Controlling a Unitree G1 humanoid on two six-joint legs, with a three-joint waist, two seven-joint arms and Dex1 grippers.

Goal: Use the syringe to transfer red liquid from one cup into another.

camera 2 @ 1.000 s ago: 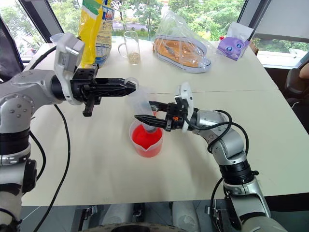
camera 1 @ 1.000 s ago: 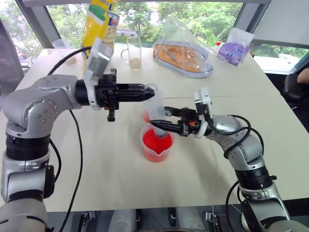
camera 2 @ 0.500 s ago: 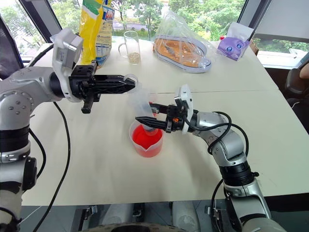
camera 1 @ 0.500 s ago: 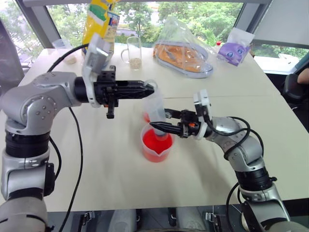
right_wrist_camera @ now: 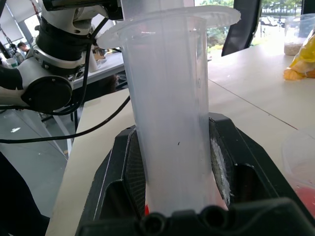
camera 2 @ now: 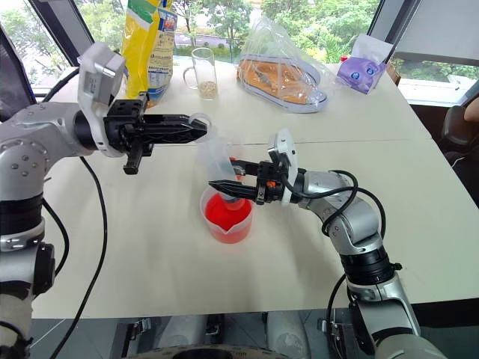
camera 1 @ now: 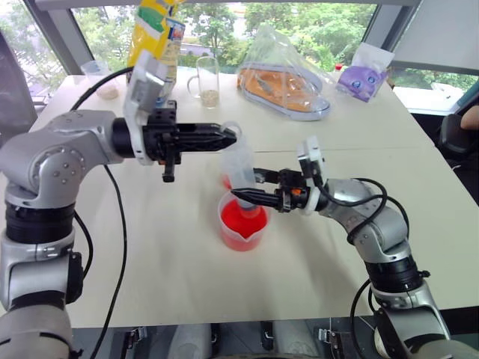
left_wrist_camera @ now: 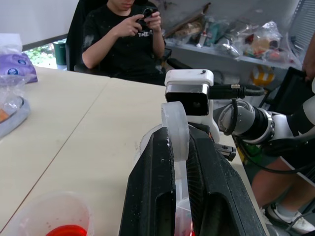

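The syringe (camera 1: 241, 166) stands nearly upright over the beaker (camera 1: 241, 221), its top leaning slightly toward the robot's left and its tip down in or just above the red liquid (camera 1: 238, 218); whether the tip is wetted cannot be made out.

Right gripper (camera 1: 241, 196): points level toward the robot's left, closed around the lower barrel, just above the beaker rim. In the right wrist view the barrel (right_wrist_camera: 170, 113) sits squarely between the two black fingers (right_wrist_camera: 129, 169), flange at the top.

Left gripper (camera 1: 230, 137): points level toward the robot's right, above the beaker, pinched on the ring at the plunger's top. The left wrist view shows that pale ring (left_wrist_camera: 176, 130) clamped between the fingers.

Key relation: the long axis runs up and down, with the plunger grip directly above the barrel grip and both in line over the beaker. Judged from this, drawing liquid calls for the left hand to lift along that axis while the right holds the barrel fixed.

The small cup (camera 1: 227, 179) stands just behind the beaker, touching or nearly so, partly hidden by the barrel, with a little red at its bottom. The right hand, carrying the barrel, is the nearer one to it. A glass mug (camera 1: 208, 81) and a yellow bag (camera 1: 153, 34) stand well beyond the beaker, toward the window.
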